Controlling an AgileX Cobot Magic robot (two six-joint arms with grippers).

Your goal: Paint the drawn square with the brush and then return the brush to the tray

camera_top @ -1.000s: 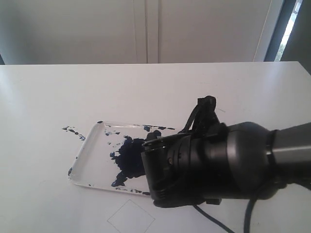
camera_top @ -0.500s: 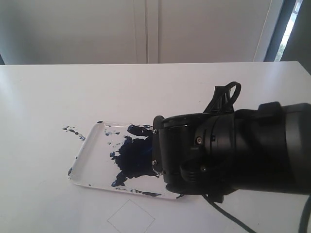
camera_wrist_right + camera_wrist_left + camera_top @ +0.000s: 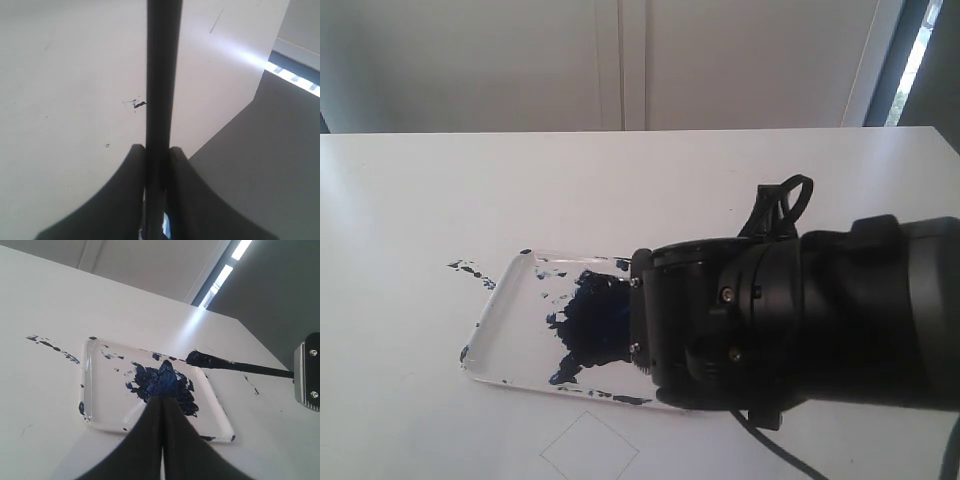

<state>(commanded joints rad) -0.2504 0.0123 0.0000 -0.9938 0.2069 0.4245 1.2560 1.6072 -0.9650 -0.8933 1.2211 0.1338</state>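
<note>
From outside, my right arm (image 3: 800, 320) fills the view at 3 o'clock and covers the right end of the tray (image 3: 485, 320). The drawn square (image 3: 588, 447) lies blank on the table (image 3: 420, 200) at 6 o'clock from the tray.

At my left wrist, my left gripper (image 3: 162, 401) has its fingers pressed together with nothing between them, pointing at the paint blotch (image 3: 150, 382). The brush (image 3: 240, 366) has its blue tip at the tray's rim.

At my right wrist, my right gripper (image 3: 157, 150) clamps the brush shaft.
</note>
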